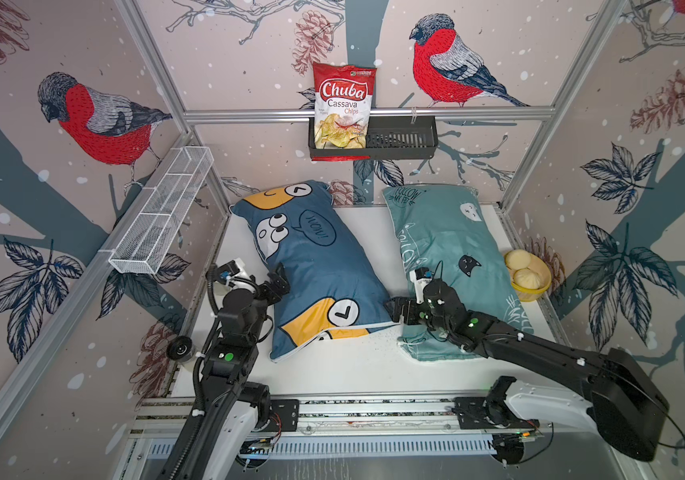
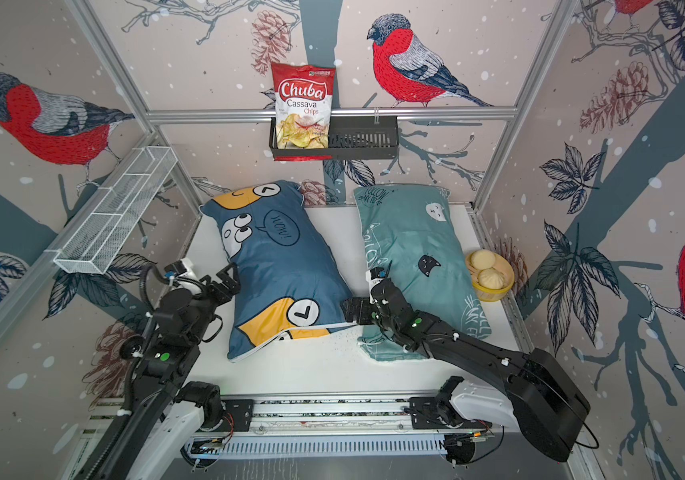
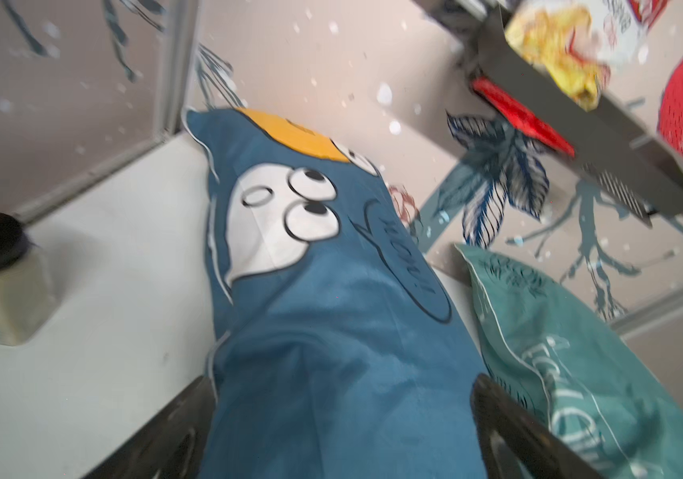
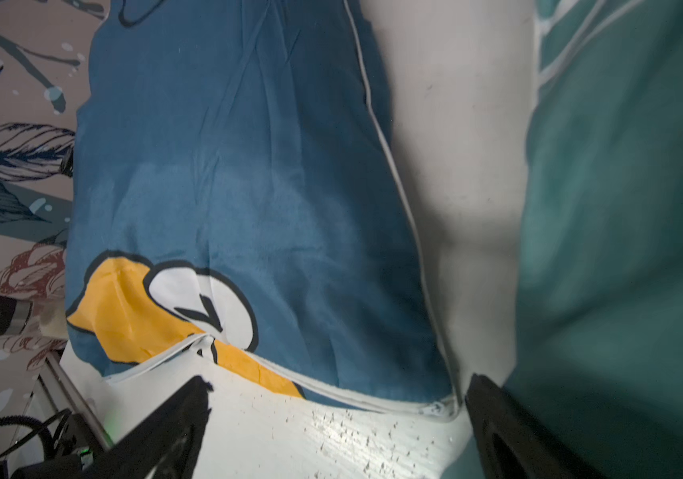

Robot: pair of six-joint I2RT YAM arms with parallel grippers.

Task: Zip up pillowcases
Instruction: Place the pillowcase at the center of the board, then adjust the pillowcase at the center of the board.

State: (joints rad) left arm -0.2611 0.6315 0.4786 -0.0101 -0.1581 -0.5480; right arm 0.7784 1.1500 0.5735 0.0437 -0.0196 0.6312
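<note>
Both jaws are sitting spread, gripping nothing. Left jaws are held open high over the blue pillowcase (image 1: 311, 266); right jaws are hovering by its zip corner (image 4: 435, 408). Zip's looking about closed, so I'm guessing the teal pillowcase (image 1: 449, 232) is coming next.

Fig.: your L arm (image 1: 230, 328) rises steeply, wrist bent fwd; left gripper (image 1: 279, 277) has jaws spread wide. Your R arm (image 1: 540, 347) stretches low & inward; right gripper (image 1: 394, 309) points sideways toward the L arm, jaws equally wide.
</note>
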